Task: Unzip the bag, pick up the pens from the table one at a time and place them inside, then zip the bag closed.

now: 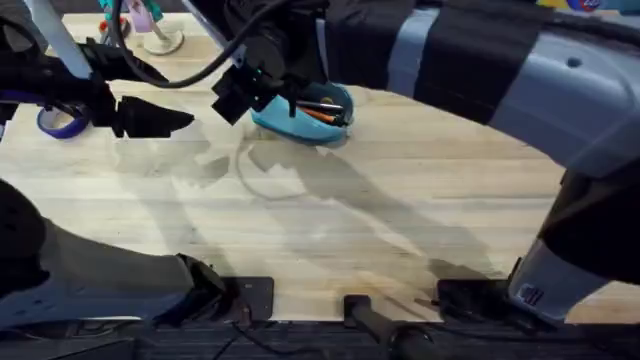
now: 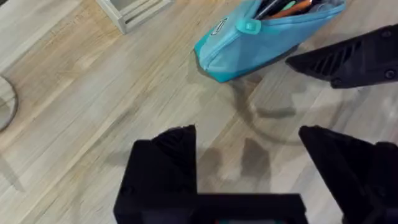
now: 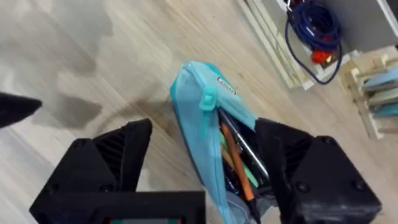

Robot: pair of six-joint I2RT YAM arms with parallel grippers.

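The right arm rises close under the overhead camera, a big grey and black shape, and its right pincer [image 3: 202, 168] sits over the bag [image 1: 302, 112] at the far middle of the bench [image 1: 330, 230]. In the right wrist view its two black fingers stand apart, one on each side of the bag, and I cannot tell whether either touches the cloth. The bag is unzipped, its turquoise pull tab [image 3: 207, 98] at the closed end, and the pens [image 3: 235, 155] lie inside, an orange one plainest among them. The left pincer [image 2: 249, 165] is open and empty, hovering over bare wood just beside the bag.

Judging by this, the loading is done and zipping remains. The pouch is soft and nothing pins it down, so a pull on the tab could drag the whole bag along the bench instead of closing it; the left pincer would need to hold the far end. The pens stick up near the open mouth and might foul the zipper or spill out if the bag tips. The tab is small, so a grab may miss it.

The bench is pale planked wood with the faint curved shadow of a cable. Beyond it are a white frame, a coil of blue cable [image 3: 314, 28] and wooden shelving.
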